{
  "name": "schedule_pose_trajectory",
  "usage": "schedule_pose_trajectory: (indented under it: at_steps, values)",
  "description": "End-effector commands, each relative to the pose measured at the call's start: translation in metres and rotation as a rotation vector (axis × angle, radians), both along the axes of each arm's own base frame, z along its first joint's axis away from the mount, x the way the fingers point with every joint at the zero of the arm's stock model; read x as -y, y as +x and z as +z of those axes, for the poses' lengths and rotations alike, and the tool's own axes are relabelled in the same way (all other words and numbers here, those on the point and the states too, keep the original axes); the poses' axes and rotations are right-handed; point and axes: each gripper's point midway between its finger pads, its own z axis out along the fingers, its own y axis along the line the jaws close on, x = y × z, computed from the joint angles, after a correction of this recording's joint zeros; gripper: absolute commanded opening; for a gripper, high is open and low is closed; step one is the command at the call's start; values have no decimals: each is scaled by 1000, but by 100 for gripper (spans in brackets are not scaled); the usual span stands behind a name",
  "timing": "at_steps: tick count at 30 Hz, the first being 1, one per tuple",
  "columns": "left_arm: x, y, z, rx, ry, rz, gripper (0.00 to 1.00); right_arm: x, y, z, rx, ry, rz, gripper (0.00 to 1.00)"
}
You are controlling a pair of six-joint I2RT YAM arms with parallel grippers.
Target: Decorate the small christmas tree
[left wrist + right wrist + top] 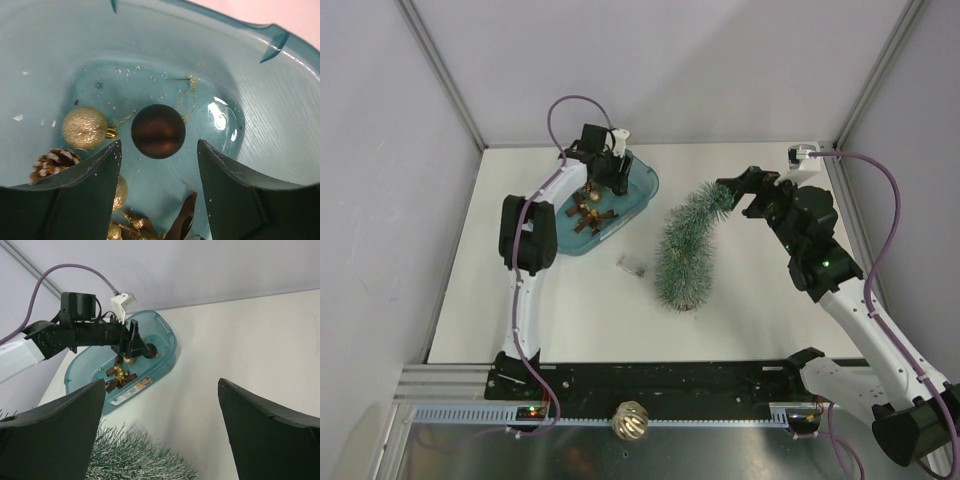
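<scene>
Holds left pincer (159, 150) down inside teal tub (260, 125), apart above dark bauble (158, 127); poises right pincer (741, 197), wide apart, over small christmas tree (685, 250) tip.

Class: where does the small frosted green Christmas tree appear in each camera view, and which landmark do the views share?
Top external: the small frosted green christmas tree is at centre, right of the translucent teal plastic tub.
Left wrist: not in it.
Right wrist: bottom edge, left of centre.
Shared landmark: the tub, in all three.
</scene>
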Motion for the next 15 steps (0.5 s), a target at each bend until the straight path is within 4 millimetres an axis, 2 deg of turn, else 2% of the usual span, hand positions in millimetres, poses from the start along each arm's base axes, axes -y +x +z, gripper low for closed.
schedule_pose_trajectory:
  at_steps: [1,7,11,15]
  values:
    - [12,-3,-2,-12,-28,-22,66,10,2,21,49,2,-45,99]
    - [20,-7,-16,-35,-20,-43,64,25,7,12,18,-16,-119,99]
    - [21,-9,-24,-49,-20,-49,50,23,10,7,4,-24,-111,99]
    - [22,-11,-32,-65,-23,-60,36,14,14,24,70,6,-64,99]
